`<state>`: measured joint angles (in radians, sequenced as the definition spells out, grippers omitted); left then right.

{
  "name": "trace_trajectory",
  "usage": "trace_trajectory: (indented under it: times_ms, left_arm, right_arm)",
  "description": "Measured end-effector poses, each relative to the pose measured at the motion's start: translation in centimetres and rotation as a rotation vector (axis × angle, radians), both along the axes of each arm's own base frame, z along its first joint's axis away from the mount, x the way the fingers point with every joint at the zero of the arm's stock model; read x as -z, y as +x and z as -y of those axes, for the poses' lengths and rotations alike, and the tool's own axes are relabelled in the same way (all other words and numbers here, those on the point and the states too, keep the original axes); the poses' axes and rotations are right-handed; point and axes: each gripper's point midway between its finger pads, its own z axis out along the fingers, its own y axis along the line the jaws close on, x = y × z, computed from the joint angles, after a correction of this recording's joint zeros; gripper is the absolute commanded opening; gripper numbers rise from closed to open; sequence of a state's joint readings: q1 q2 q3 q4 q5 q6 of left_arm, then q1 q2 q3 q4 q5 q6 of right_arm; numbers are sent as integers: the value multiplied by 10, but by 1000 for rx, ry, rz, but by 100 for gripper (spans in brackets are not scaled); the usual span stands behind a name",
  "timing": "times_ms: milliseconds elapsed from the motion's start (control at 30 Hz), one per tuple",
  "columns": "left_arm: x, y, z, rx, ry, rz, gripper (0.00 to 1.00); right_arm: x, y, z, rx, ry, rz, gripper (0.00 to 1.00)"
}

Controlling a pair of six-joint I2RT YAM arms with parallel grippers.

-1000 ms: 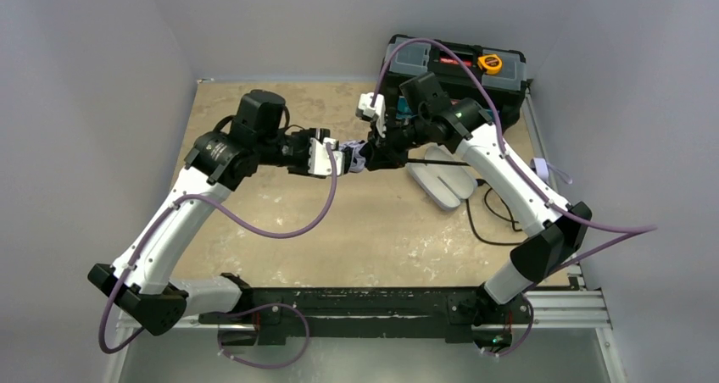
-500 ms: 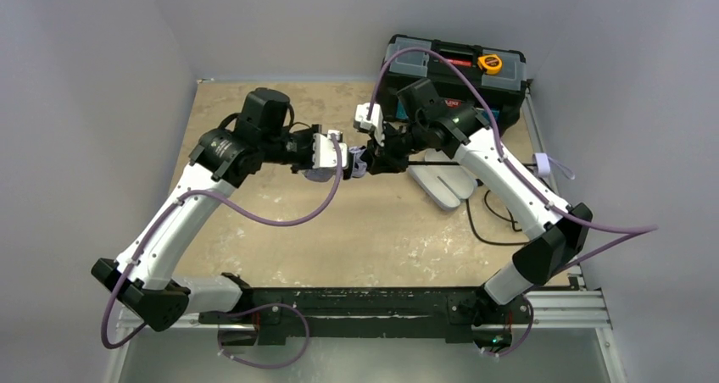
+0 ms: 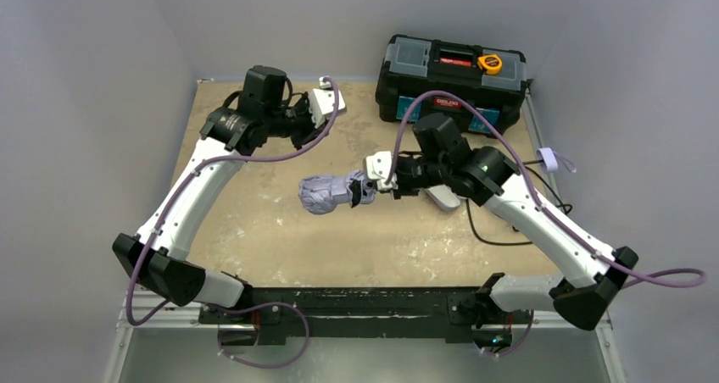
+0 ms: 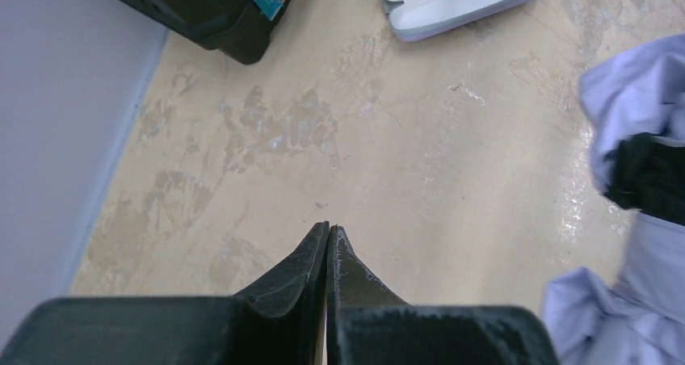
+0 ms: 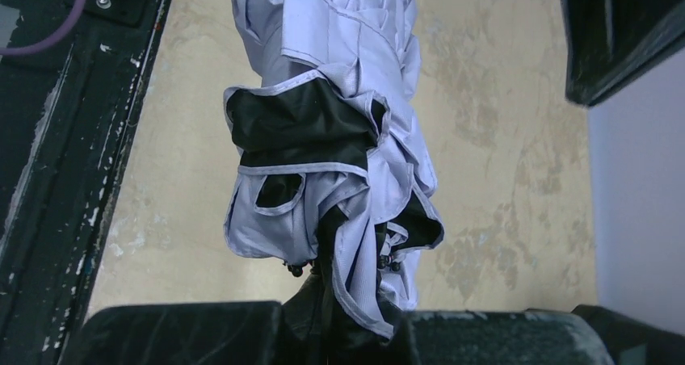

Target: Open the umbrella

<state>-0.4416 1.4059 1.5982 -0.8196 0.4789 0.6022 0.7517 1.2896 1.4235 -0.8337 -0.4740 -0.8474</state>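
1. Your left pincer [image 4: 327, 229] has let go of the work and pulled back a little toward the far edge of the desk [image 3: 254, 230]. Its fingers are pressed together with nothing between them.
2. Your right pincer [image 3: 370, 186] now carries the umbrella [image 3: 326, 194] alone. It is clamped on the end where the cloth gathers, and the fabric hides exactly what the fingers pinch.
3. The umbrella has come away from where the two arms met. It is held out near the middle of the desk, pointing toward the left edge, well apart from the toolbox [image 3: 454, 61] at the far right corner.
4. The canopy hangs as a loose bundle, lavender folds with black lining showing, not spread. I judge the opening barely begun. You will probably need the left pincer back on it.
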Motion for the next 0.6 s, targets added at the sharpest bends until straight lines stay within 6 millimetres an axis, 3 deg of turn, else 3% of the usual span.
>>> trace_trajectory:
  times_ms: [100,133,167,200,300,400,500,600]
  left_arm:
    - [10,6,0,-27,-13,-56,1]
    - [12,5,1,-22,-25,-76,20]
    - [12,2,3,-6,-48,-104,46]
    - [11,-1,2,8,-73,-124,58]
    - [-6,-8,-13,23,-131,-92,72]
    - [-30,-36,-26,75,-150,7,91]
    - [-61,-72,-23,179,-188,109,91]
    - [-69,-97,-20,262,-194,142,70]
  right_arm:
    - [-7,-9,3,-34,29,65,0]
    - [-10,-10,4,-36,35,75,0]
    - [-12,-10,4,-37,42,81,0]
    - [-14,-9,2,-38,46,80,0]
    - [-9,0,-7,-15,35,25,0]
    - [6,7,-8,27,13,-43,0]
    - [23,14,-5,81,-15,-130,0]
    - [32,20,0,127,-27,-204,0]
